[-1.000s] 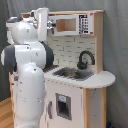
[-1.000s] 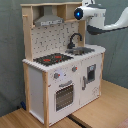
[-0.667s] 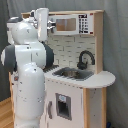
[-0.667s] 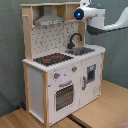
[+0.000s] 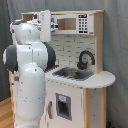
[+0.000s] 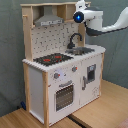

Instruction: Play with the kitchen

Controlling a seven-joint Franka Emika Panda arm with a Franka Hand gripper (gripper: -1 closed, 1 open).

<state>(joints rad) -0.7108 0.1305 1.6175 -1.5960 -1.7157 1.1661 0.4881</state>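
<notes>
The kitchen (image 5: 92, 97) is a tall toy of pale wood and white panels, seen in both exterior views. In the second exterior view the kitchen (image 6: 37, 85) shows its red-ringed black hob (image 6: 52, 58), grey hood (image 6: 48, 21), black faucet (image 6: 75, 39), knobs (image 6: 56, 76) and oven door (image 6: 64, 95). My gripper (image 6: 81, 6) is up at the top shelf, above the faucet, on the white arm reaching in from the second exterior view's right. In the first exterior view the gripper (image 5: 45, 25) sits by the upper cabinet, and the arm hides the kitchen's left part.
The sink (image 5: 74, 74) lies under the faucet (image 5: 85, 59). The kitchen stands on a wooden surface (image 6: 102, 107) with a grey curtain (image 6: 10, 60) behind. My arm's bulky white links (image 5: 30, 85) fill the first exterior view's left.
</notes>
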